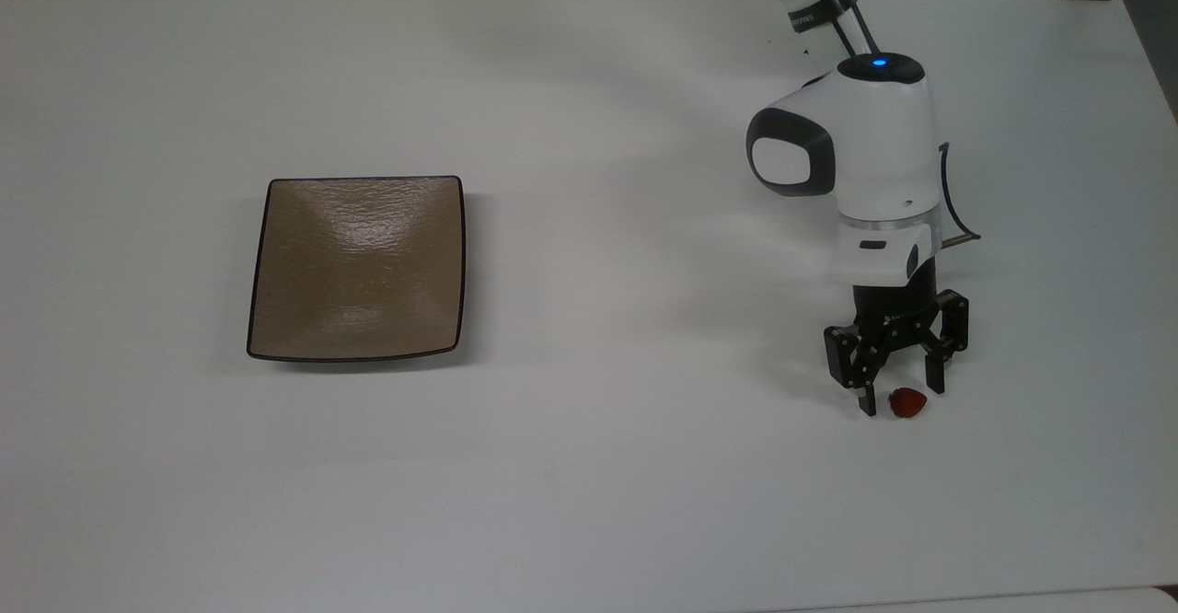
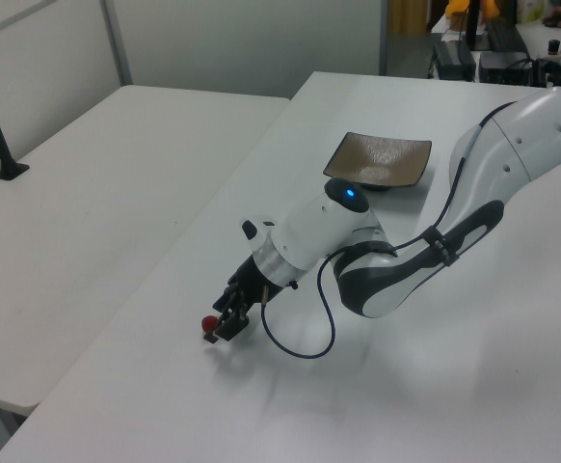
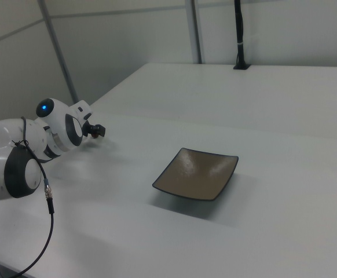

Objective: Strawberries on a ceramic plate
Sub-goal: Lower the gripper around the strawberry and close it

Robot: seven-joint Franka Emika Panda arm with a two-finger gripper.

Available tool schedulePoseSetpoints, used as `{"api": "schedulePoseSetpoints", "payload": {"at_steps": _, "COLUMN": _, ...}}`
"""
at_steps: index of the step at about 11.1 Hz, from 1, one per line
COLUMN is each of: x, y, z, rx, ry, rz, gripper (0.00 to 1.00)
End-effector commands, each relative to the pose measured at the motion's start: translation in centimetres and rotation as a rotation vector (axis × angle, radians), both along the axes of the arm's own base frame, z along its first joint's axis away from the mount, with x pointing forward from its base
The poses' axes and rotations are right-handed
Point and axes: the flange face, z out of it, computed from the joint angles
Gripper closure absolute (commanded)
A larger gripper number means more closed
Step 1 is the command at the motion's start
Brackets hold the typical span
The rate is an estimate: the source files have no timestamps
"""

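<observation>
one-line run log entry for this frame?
phase: pre-grasp | gripper: open, astride strawberry | strawberry: on table | plate: bare

ceramic plate [image 1: 357, 268]: glossy, textured tan glaze | table [image 1: 589, 503]: matt white, smooth | arm [image 1: 874, 144]: glossy white plastic

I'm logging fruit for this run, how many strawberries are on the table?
1. The strawberry lies on the white table, between the open gripper fingers, far from the ceramic plate.
</observation>
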Motion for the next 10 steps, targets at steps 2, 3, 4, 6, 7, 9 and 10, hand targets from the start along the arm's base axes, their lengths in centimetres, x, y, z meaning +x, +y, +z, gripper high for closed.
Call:
{"api": "schedulePoseSetpoints", "payload": {"at_steps": 2, "x": 0.26, "y": 0.28, "z": -0.24, "rx": 0.015, "ry": -0.081, "rz": 0.026, "gripper": 0.2}}
{"api": "schedulePoseSetpoints", "payload": {"at_steps": 3, "x": 0.27, "y": 0.31, "z": -0.13, "rx": 0.017, "ry": -0.085, "rz": 0.027, "gripper": 0.21}}
{"api": "schedulePoseSetpoints", "payload": {"at_steps": 4, "x": 0.27, "y": 0.27, "z": -0.29, "rx": 0.006, "ry": -0.09, "rz": 0.034, "gripper": 0.29}}
{"api": "schedulePoseSetpoints", "payload": {"at_steps": 6, "x": 0.19, "y": 0.34, "z": -0.31, "rx": -0.012, "ry": -0.104, "rz": 0.049, "gripper": 0.45}}
{"api": "schedulePoseSetpoints", "payload": {"at_steps": 7, "x": 0.17, "y": 0.36, "z": -0.3, "rx": -0.014, "ry": -0.106, "rz": 0.051, "gripper": 0.54}}
{"api": "schedulePoseSetpoints", "payload": {"at_steps": 9, "x": 0.01, "y": 0.49, "z": -0.49, "rx": -0.026, "ry": -0.11, "rz": 0.061, "gripper": 0.65}}
{"api": "schedulePoseSetpoints", "payload": {"at_steps": 10, "x": 0.0, "y": 0.48, "z": -0.44, "rx": -0.026, "ry": -0.11, "rz": 0.061, "gripper": 0.7}}
